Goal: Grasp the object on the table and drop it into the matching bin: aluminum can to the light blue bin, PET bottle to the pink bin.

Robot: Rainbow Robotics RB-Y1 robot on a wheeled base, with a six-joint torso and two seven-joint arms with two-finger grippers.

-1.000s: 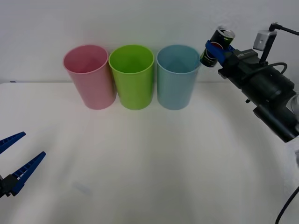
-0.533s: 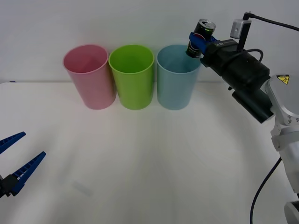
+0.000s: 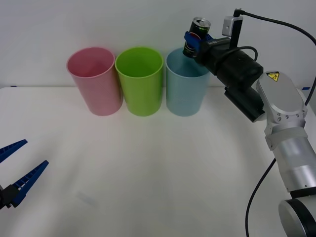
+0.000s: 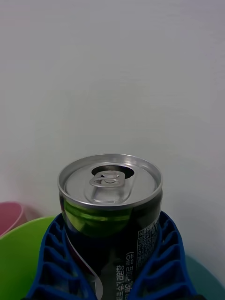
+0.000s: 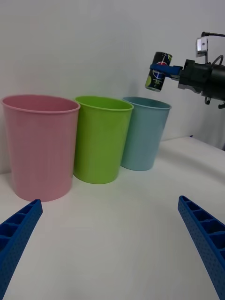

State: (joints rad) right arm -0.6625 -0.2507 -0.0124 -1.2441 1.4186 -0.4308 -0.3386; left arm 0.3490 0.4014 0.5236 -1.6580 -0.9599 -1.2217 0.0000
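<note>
Aluminum can [image 3: 197,37], Korean fine print, in right gripper [image 3: 193,40] over light blue bin [image 3: 186,82]

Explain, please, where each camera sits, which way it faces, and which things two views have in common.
Front view: above the arms, facing forward and down at the table; right tool holds the aluminum can over the light blue bin; left tool idle, open.
Right wrist view: on the right wrist, facing the can's top.
Left wrist view: low, on the left wrist, facing the pink bin and green bin.
All three share the can and the bins.
</note>
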